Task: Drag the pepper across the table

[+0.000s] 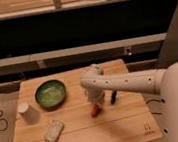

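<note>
The small red-orange pepper lies on the light wooden table, near its middle. My gripper points down right over the pepper, at its upper end, and seems to touch it. The white arm reaches in from the right. The pepper's upper part is hidden behind the gripper.
A green bowl sits at the table's left. A white cup stands near the left edge. A pale sponge lies at the front left. A small dark object lies just right of the gripper. A dark logo marks the front right corner.
</note>
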Robot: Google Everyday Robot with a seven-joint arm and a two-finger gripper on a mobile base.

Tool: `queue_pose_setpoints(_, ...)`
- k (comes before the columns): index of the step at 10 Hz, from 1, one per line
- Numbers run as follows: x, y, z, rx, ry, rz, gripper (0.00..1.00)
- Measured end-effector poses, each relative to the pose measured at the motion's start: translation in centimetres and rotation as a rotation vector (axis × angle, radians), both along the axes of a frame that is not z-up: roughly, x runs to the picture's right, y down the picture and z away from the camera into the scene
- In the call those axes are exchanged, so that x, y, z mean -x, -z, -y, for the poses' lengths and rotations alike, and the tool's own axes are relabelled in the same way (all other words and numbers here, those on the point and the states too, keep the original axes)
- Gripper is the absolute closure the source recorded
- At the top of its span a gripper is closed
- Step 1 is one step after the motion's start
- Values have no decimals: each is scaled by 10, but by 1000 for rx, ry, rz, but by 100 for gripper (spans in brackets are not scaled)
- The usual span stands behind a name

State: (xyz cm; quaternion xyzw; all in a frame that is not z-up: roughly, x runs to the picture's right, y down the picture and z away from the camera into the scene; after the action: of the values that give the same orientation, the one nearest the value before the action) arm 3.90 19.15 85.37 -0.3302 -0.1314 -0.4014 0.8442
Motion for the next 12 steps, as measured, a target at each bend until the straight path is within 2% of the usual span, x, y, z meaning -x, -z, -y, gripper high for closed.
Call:
queue_pose_setpoints(3,0,0,0,3,8,-4,100)
queue_pose_setpoints(4,3,-3,-2,9,28,-11,100)
queue_pose_setpoints(12,14,0,-3,16,46,-12,100)
